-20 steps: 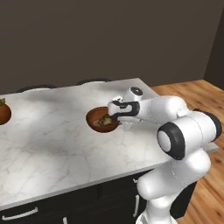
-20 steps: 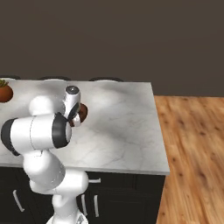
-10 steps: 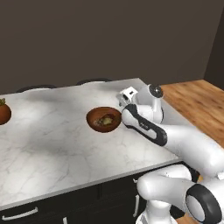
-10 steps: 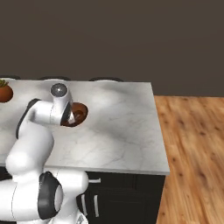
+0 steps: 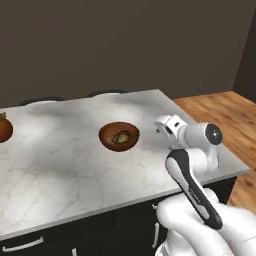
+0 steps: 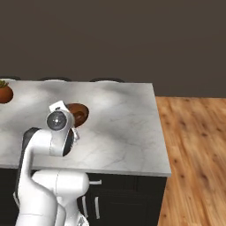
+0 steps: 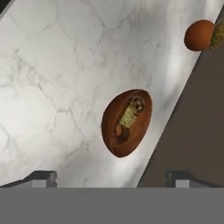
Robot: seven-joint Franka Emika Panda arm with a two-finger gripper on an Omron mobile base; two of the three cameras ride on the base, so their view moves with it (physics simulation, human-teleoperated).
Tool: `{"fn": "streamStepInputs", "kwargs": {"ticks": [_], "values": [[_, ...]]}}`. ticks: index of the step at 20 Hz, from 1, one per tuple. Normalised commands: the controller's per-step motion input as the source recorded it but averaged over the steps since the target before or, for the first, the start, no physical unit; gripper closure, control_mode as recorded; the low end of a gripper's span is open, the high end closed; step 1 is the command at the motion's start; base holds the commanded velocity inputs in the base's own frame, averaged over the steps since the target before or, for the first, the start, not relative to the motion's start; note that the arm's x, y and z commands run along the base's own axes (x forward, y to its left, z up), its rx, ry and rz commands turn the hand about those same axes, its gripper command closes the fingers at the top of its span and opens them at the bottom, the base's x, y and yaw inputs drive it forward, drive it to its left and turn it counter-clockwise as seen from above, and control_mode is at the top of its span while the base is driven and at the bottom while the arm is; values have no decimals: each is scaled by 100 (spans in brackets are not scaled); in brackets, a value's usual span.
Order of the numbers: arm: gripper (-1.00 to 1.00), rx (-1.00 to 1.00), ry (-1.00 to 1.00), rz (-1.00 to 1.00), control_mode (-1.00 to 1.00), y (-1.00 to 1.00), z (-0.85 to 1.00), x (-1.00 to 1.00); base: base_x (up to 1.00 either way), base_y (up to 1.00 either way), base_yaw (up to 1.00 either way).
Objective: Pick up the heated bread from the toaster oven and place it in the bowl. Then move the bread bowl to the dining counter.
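- The bowl [image 5: 119, 136] rests on the table [image 5: 60, 170], a white grey-veined marble slab judged to be the dining counter; the heated bread [image 7: 129, 115] lies inside the bowl.
- The gripper [image 7: 111, 177] is released: its fingertips [image 7: 41, 177] stand wide apart with nothing between them, clear of the bowl on its right side.
- A reddish round object [image 5: 4, 129] sits well left of the bowl.
- Judgement: both placements appear complete. The next move calls only for retracting the arm without touching the bowl.

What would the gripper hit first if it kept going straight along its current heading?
Most likely nothing; the gripper is moving away from the bowl holding the heated bread, which sits nearly centred ahead of the gripper in the hand view. Depth is unclear; a downward heading would meet the dining counter first.
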Motion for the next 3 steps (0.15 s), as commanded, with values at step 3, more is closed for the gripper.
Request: {"fn": "streamStepInputs", "kwargs": {"ticks": [3], "values": [[-100, 4, -2, 0, -100, -88, 13, -100, 0, 0, 0]]}}
